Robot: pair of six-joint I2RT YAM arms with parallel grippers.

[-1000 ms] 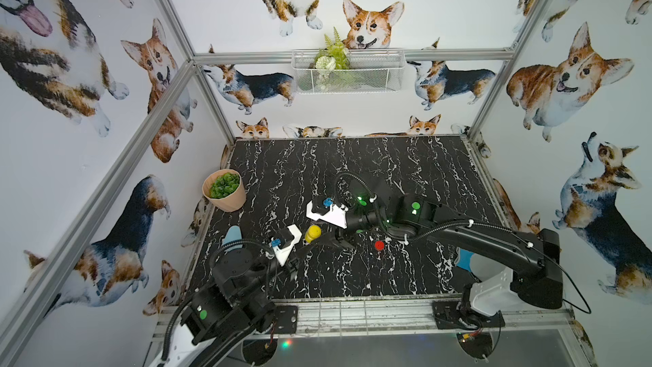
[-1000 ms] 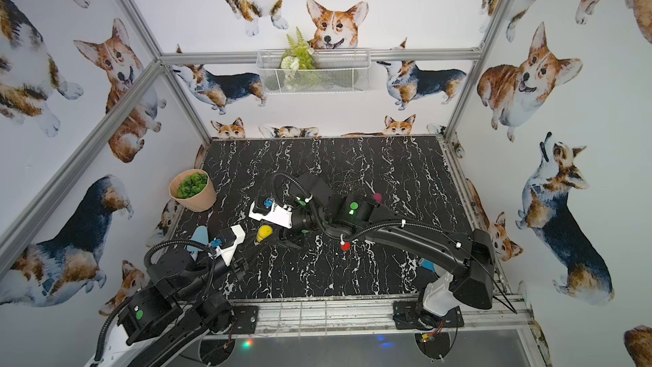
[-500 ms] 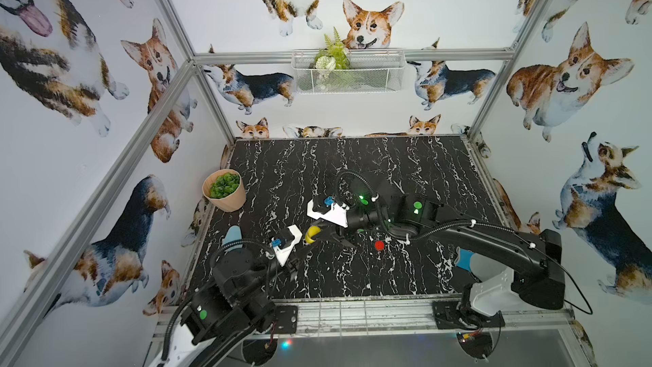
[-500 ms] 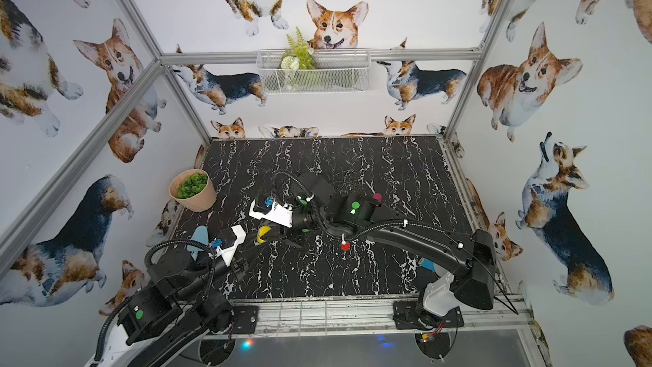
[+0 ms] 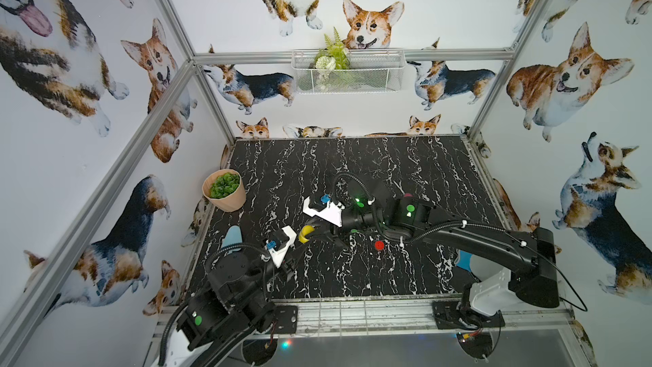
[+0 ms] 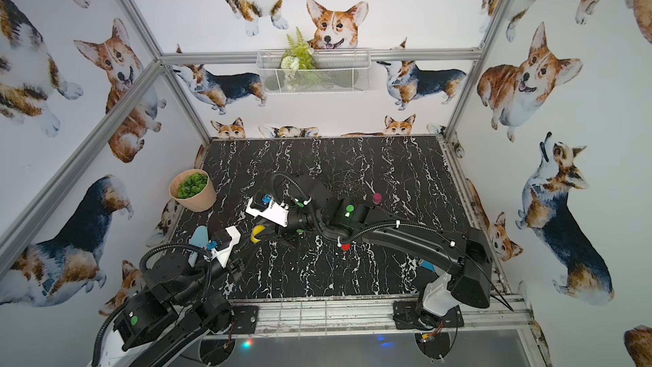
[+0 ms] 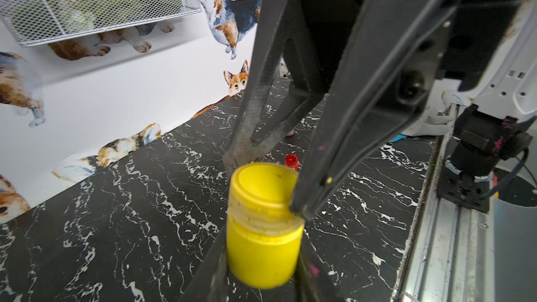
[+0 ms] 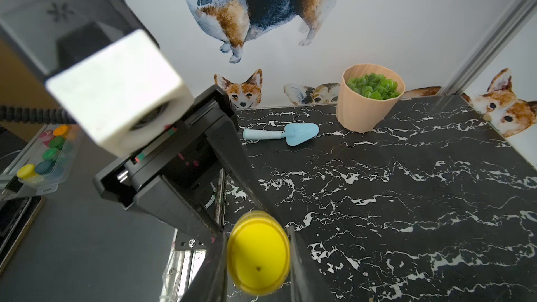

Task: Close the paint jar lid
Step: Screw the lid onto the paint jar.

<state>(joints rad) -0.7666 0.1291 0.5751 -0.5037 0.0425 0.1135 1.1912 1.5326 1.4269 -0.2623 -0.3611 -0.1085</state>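
Note:
A yellow paint jar (image 7: 263,252) is held just above the black marble table, left of centre and toward the front, seen in both top views (image 5: 306,234) (image 6: 257,234). My left gripper (image 7: 261,241) is shut on the jar's body, one finger on each side. The yellow lid (image 7: 261,190) sits on the jar's neck, with a pale threaded band showing beneath it. My right gripper (image 8: 258,257) comes in from the right and is shut on the lid (image 8: 258,260), its fingers (image 7: 319,169) pressed to the rim.
A small red jar (image 5: 379,245) stands just right of the grippers and a magenta jar (image 6: 376,198) stands behind the right arm. A peach plant pot (image 5: 224,195) and a blue trowel (image 5: 233,236) are by the left wall. A tray of paint jars (image 8: 43,158) lies off the table.
The right gripper's jaws have closed in onto the lid, and that arm has edged slightly left. The left arm and the jar have also edged slightly left.

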